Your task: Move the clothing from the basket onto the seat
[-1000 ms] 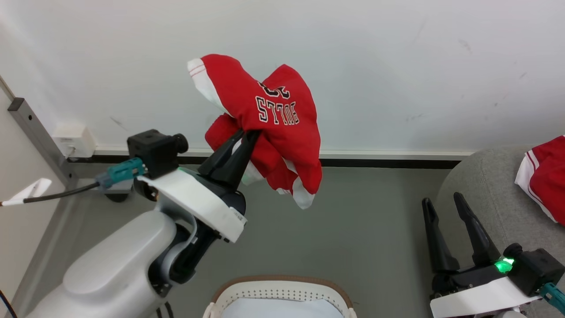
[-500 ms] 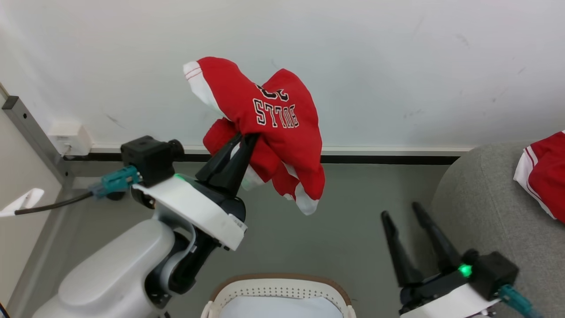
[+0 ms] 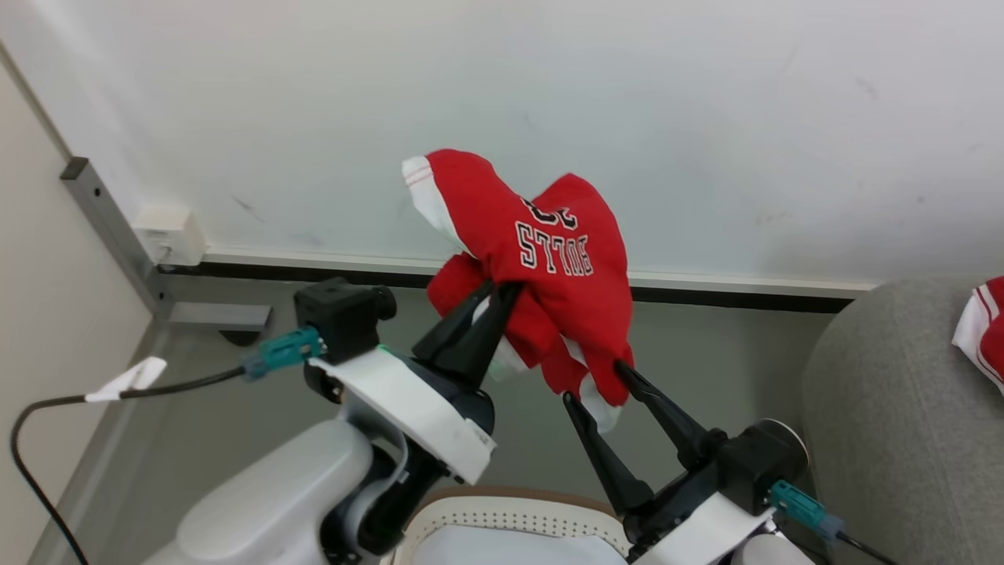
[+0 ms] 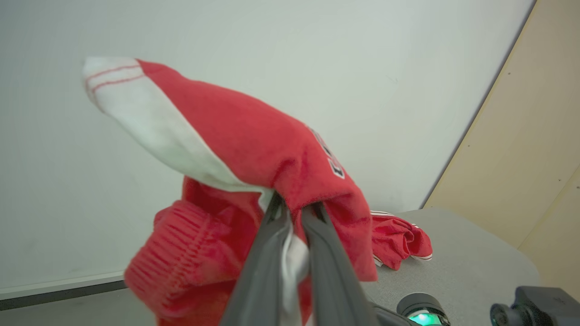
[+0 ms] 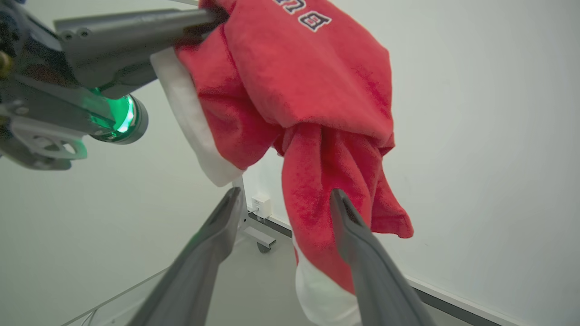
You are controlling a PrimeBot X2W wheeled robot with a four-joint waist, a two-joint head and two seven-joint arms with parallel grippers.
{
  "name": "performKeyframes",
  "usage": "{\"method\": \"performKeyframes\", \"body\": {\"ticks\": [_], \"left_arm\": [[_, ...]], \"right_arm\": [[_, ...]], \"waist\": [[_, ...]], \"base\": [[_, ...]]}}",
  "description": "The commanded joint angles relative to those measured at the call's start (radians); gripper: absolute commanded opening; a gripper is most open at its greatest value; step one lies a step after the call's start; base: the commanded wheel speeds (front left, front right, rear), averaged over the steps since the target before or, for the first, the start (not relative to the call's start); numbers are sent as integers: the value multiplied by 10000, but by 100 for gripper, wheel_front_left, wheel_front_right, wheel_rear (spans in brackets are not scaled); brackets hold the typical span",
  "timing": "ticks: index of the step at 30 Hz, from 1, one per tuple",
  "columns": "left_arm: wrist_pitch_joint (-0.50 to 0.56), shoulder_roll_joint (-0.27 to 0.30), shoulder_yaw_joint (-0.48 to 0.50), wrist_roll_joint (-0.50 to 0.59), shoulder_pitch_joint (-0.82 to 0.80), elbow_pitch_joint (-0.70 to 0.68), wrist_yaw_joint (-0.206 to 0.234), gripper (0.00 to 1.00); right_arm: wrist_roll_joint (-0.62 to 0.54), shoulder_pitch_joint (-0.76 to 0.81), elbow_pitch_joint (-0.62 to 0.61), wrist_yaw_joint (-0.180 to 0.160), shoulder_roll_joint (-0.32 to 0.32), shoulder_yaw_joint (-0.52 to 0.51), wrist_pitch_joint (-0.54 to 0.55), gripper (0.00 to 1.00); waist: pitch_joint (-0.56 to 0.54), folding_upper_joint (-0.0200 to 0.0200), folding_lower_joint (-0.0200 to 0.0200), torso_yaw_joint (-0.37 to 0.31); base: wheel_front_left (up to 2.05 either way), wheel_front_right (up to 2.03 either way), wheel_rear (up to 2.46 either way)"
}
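The left gripper (image 3: 503, 287) is clamped tight on a fold of the clothing (image 3: 553, 263), holding it high above the basket (image 3: 502, 502) so it hangs free, while the right gripper (image 3: 594, 382), spread wide and empty, straddles the dangling end, probably for a second grip before the seat (image 3: 886, 416)

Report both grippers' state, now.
Left gripper: shut on the bright red soft jersey printed "BULLS".
Right gripper: open, jaws apart around the jersey's hanging end, not gripping.
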Motion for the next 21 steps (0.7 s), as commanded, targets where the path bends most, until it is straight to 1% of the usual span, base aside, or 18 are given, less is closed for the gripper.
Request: {"method": "performKeyframes", "body": {"ticks": [1, 9, 13, 17, 18, 19, 20, 21], "left_arm": [[-50, -103, -52, 139, 132, 73, -93, 0], [119, -718, -658, 115, 283, 196, -439, 0], [212, -938, -888, 23, 385, 202, -549, 0], [272, -1030, -1003, -108, 465, 269, -620, 0], [278, -1033, -1019, -113, 493, 299, -629, 0], [280, -1024, -1029, -108, 517, 326, -634, 0], [276, -1008, -1022, -131, 538, 350, -632, 0], [271, -987, -1012, -150, 555, 369, -628, 0]], "right_arm": [[-72, -194, 234, -22, 42, 24, 53, 100], [-331, -879, 1502, -22, 257, -344, 69, 100], [-484, -1232, 1990, -22, 272, -426, 45, 100], [-360, -1477, 2272, -22, 303, -538, -34, 100], [-303, -1499, 2331, -22, 310, -544, -36, 91], [-262, -1514, 2378, -22, 312, -529, -44, 49], [-232, -1527, 2413, -22, 312, -512, -62, 26], [-196, -1540, 2432, -22, 313, -494, -79, 0]], "waist": [[-74, -1, -1, 171], [-342, -1, -1, 983], [-451, -1, -1, 1390], [-548, -1, -1, 1723], [-574, -1, -1, 1783], [-596, -1, -1, 1833], [-612, -1, -1, 1870], [-622, -1, -1, 1893]], "base": [[0, 0, 0], [0, 0, 0], [0, 0, 0], [0, 0, 0], [0, 0, 0], [0, 0, 0], [0, 0, 0], [0, 0, 0]]}}
